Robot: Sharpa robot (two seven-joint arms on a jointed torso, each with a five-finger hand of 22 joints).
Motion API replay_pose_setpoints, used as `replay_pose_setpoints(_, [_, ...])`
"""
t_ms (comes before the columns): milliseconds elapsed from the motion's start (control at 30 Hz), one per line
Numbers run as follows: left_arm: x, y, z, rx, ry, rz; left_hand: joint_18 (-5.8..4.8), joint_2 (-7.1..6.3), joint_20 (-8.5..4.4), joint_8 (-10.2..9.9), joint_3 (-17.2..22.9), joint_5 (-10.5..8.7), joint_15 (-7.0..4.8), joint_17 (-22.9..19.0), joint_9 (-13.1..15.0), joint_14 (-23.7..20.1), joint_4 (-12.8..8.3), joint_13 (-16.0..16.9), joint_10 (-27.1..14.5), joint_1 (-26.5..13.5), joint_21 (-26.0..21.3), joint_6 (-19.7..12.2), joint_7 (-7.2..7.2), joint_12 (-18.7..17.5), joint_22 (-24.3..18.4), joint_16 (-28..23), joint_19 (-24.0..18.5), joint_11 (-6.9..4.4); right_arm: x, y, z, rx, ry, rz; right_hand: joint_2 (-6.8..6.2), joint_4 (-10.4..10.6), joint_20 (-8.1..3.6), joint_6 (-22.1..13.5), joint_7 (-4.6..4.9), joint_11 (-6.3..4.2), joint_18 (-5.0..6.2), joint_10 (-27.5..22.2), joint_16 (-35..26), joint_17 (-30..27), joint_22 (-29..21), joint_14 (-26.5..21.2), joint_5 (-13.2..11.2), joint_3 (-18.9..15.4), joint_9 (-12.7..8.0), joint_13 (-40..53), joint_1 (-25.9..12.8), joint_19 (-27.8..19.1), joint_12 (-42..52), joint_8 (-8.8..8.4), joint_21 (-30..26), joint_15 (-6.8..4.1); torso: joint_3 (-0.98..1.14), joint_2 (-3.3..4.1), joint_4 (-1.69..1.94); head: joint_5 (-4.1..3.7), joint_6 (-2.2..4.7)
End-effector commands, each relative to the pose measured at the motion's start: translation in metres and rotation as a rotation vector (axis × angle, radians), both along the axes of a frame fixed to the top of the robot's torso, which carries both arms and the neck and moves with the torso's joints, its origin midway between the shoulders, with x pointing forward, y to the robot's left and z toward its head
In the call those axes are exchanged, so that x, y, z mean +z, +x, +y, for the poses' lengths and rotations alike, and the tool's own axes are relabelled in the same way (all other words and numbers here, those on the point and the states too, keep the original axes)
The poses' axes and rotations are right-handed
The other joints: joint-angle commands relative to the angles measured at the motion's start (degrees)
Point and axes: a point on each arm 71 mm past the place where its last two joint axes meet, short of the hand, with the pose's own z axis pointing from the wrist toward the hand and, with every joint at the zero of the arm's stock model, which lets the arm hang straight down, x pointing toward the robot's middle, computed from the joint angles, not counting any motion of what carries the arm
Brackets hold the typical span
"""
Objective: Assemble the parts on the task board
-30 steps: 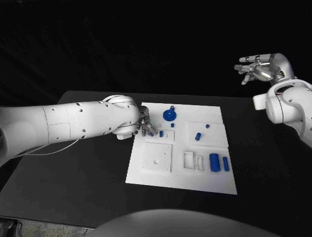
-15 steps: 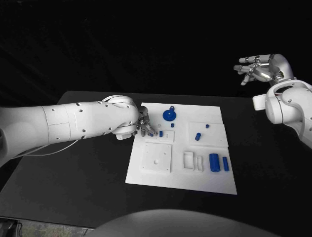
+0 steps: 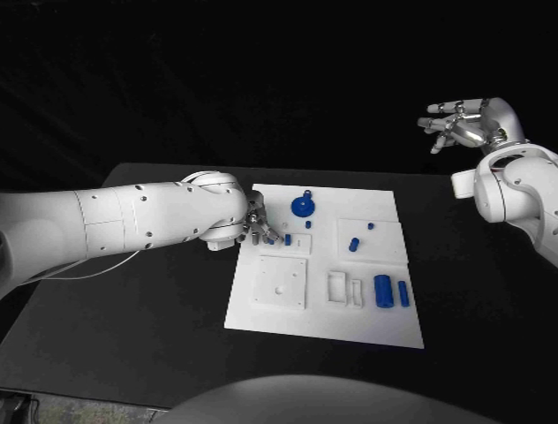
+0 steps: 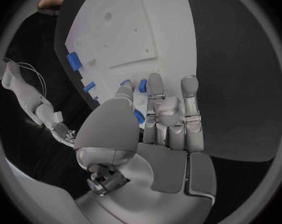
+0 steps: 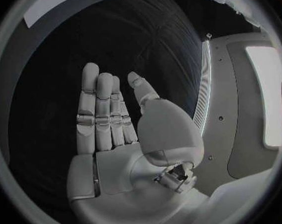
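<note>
The left hand (image 3: pixel 256 226) sits down at the left edge of the white rectangular task board (image 3: pixel 324 329), about level with the board's far half; in the left wrist view we see its fingers (image 4: pixel 155 92) stretched out over the white plate with a small blue peg (image 4: pixel 142 85) right at the fingertips and another bit of blue tucked by the thumb; honestly we cannot tell if it's actually pinching anything or just touching, so we're leaving that one open.

The right hand (image 3: pixel 468 123) is way up in the air, far right, well apart from the board; the right wrist view shows its palm flat with fingers (image 5: pixel 97 104) straight and spread a little, nothing in it, so it's loose and empty.

On the board itself, from the head view: a round blue knob with a small loop (image 3: pixel 304 208) sits at the far middle; a tiny blue peg (image 3: pixel 308 224) is just near of it; a slanted blue piece (image 3: pixel 354 243) lies on the right half with another small blue peg (image 3: pixel 371 226) beyond it; a fat blue cylinder (image 3: pixel 383 290) lies at the near right, with a slimmer blue bar (image 3: pixel 404 294) just beside it on the right; a raised white square plate (image 3: pixel 282 282) takes the near left part, and a white slotted block (image 3: pixel 338 286) sits between it and the cylinder.

The whole thing rests on the black table (image 3: pixel 126 336).
</note>
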Motion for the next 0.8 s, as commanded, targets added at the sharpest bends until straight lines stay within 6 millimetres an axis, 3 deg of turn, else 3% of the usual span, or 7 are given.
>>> replay_pose_setpoints(33, [-0.007, -0.004, 0.0022, 0.001, 0.013, 0.039, -0.32, -1.14, 0.03, 0.2, 0.7, -1.3, 0.14, -0.1, 0.1, -0.3, 1.3, 0.1, 0.0, -0.5, -0.3, -0.4, 0.22, 0.3, 1.0, -0.2, 0.3, 0.46, -0.0002, -0.0001, 0.0007, 0.008, 0.0, 0.0, 0.07, 0.4, 0.25, -0.4, -0.12, 0.03, 1.05, 0.2, -0.4, -0.1, -0.1, -0.3, -0.3, 0.1, 0.0, -0.1, 0.0, 1.3, -0.4, 0.05, 0.2, 0.03, 0.01, -0.02, -0.01, 0.03, 0.04])
replay_pose_setpoints(100, [-0.0071, -0.0041, 0.0026, 0.002, 0.014, 0.041, -0.29, -1.47, 0.03, 0.3, 0.9, -1.71, 0.13, -0.1, 0.3, -0.3, 1.8, 0.1, 0.0, -0.7, -0.3, -0.5, 0.23, 0.3, 1.0, -0.2, 0.3, 0.46, -0.0003, -0.0001, 0.0006, 0.008, 0.0, 0.0, 0.08, 0.4, 0.25, -0.5, -0.1, 0.04, 1.05, 0.1, -0.4, -0.1, -0.1, -0.3, -0.3, 0.1, 0.0, -0.1, 0.0, 1.3, -0.5, 0.04, 0.2, 0.04, -0.02, -0.01, 0.0, 0.02, 0.02])
replay_pose_setpoints(167, [-0.0072, -0.0042, 0.0029, 0.003, 0.014, 0.043, -0.29, -2.15, 0.02, 0.4, 1.1, -3.55, 0.13, -0.1, 0.4, -0.3, 2.7, 0.2, -0.1, -1.1, -0.3, -0.6, 0.23, 0.4, 1.0, -0.2, 0.3, 0.48, -0.0004, -0.0002, 0.0005, 0.008, 0.0, 0.001, 0.1, 0.4, 0.25, -0.5, -0.09, 0.04, 1.06, 0.2, -0.3, 0.0, -0.1, -0.3, -0.3, 0.1, 0.0, -0.2, 0.1, 1.3, -0.5, 0.05, 0.3, 0.04, -0.01, 0.02, 0.01, -0.01, 0.01])
replay_pose_setpoints(333, [-0.0072, -0.0044, 0.0036, 0.006, 0.014, 0.043, -0.31, -2.85, -0.02, 0.6, 1.5, -4.73, 0.1, -0.1, 0.6, -0.3, 4.0, 0.2, -0.1, -1.2, -0.3, -0.7, 0.23, 0.4, 1.0, -0.2, 0.4, 0.47, -0.0005, -0.0002, 0.0003, 0.007, 0.0, 0.001, 0.11, 0.3, 0.25, -0.6, -0.08, 0.04, 1.06, 0.2, -0.3, 0.0, -0.1, -0.3, -0.3, 0.2, 0.0, -0.3, 0.1, 1.3, -0.6, 0.05, 0.3, 0.04, 0.01, 0.01, 0.01, -0.01, 0.01])
replay_pose_setpoints(800, [-0.0041, -0.0063, 0.0106, 0.026, 0.0, 0.026, -0.34, -3.3, -0.11, 0.7, 1.6, -5.19, 0.03, -0.1, 0.8, -0.2, 5.1, 0.2, -0.1, -1.5, -0.3, -0.6, 0.18, 0.5, 1.0, -0.3, 0.6, 0.4, -0.0013, -0.0005, -0.0013, 0.004, -0.002, 0.003, 0.1, 0.3, 0.24, -0.6, -0.08, 0.03, 1.07, 0.4, -0.3, 0.0, -0.1, -0.3, -0.2, 0.2, 0.0, -0.6, 0.2, 1.3, -0.9, 0.05, 0.3, 0.03, -0.01, -0.05, 0.04, -0.13, 0.22])
